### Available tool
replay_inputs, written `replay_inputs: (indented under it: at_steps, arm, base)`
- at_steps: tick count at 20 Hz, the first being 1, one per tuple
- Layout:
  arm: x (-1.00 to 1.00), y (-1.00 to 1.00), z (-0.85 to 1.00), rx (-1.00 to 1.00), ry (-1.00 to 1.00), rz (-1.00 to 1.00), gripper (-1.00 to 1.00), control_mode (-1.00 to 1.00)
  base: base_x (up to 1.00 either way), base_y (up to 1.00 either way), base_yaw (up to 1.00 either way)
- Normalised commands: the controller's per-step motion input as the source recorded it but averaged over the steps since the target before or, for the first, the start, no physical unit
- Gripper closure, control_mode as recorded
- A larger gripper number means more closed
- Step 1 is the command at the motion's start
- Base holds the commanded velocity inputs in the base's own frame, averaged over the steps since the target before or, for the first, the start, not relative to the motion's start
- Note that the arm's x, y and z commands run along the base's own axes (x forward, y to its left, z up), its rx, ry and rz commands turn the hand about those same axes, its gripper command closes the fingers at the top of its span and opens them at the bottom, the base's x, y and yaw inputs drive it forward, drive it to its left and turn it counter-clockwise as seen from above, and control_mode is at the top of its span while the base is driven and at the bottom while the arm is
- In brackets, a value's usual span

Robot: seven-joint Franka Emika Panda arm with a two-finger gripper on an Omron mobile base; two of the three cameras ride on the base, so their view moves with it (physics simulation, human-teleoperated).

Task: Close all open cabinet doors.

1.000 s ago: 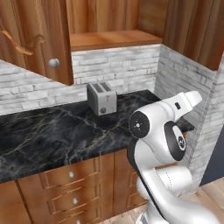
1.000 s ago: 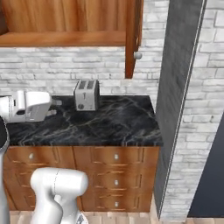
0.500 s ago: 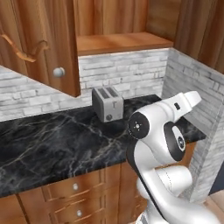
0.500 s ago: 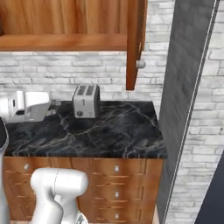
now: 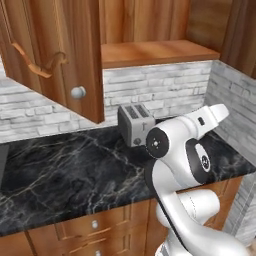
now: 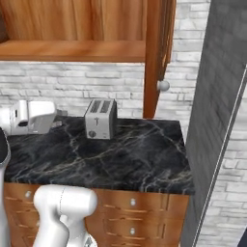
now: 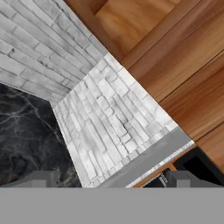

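I am seeing the cabinet door hanging open at ten o'clock above the black counter and toaster, while my gripper is holding its fingers spread wide, empty, facing the brick corner.

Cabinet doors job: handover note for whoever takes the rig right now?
Gripper: jaws open, holding nothing, aimed at the brick wall corner under the upper cabinets, touching no door.
Cabinet door: swung open over the black counter, round silver knob facing the robot. In the right base view it stands edge-on, just right of the toaster. The shelf behind it is exposed.
Done: nothing closed yet.
Left: reach that door and push it shut; whether other doors are open I cannot tell.
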Motion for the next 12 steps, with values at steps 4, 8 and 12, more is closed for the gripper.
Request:
replay_inputs:
  at_steps: [4,8,12]
  arm:
    - [0.0,0.0,0.0,0.0,0.0,0.0,-1.0,1.0]
    - [0.0,0.0,0.0,0.0,0.0,0.0,-1.0,1.0]
    - [0.0,0.0,0.0,0.0,0.0,0.0,-1.0,1.0]
  base:
    - [0.05,-0.08,0.11]
    - [0.06,0.0,0.0]
    - [0.34,-0.13,0.01]
